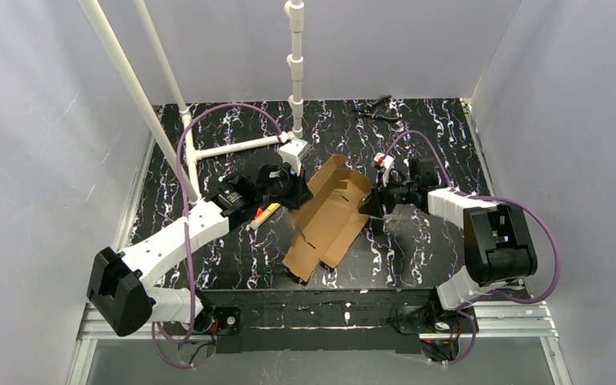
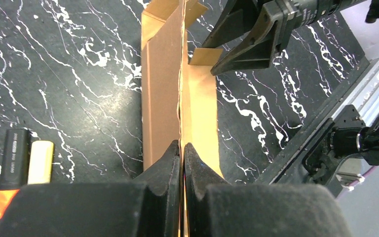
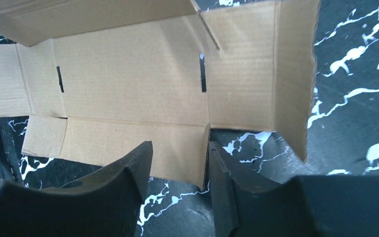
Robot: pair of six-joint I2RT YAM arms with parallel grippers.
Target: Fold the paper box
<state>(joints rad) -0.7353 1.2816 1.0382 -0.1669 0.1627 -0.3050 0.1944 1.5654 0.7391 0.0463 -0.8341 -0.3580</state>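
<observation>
The paper box (image 1: 329,216) is a brown cardboard sheet lying partly folded in the middle of the table, its left long side wall raised. My left gripper (image 1: 298,192) is shut on the upright left wall; in the left wrist view the fingertips (image 2: 172,150) pinch the cardboard's edge (image 2: 160,84). My right gripper (image 1: 369,206) is at the sheet's right side, open. In the right wrist view it (image 3: 177,158) straddles the corner of a side flap (image 3: 177,143), with the sheet's inside (image 3: 128,84) beyond it. It also shows in the left wrist view (image 2: 217,57), spread around a small tab.
An orange-tipped black marker (image 2: 12,165) and a pale yellow stick (image 2: 40,162) lie left of the box, under the left arm. A white pipe frame (image 1: 228,148) and an upright pipe (image 1: 295,64) stand at the back. A black tool (image 1: 373,108) lies at the far edge.
</observation>
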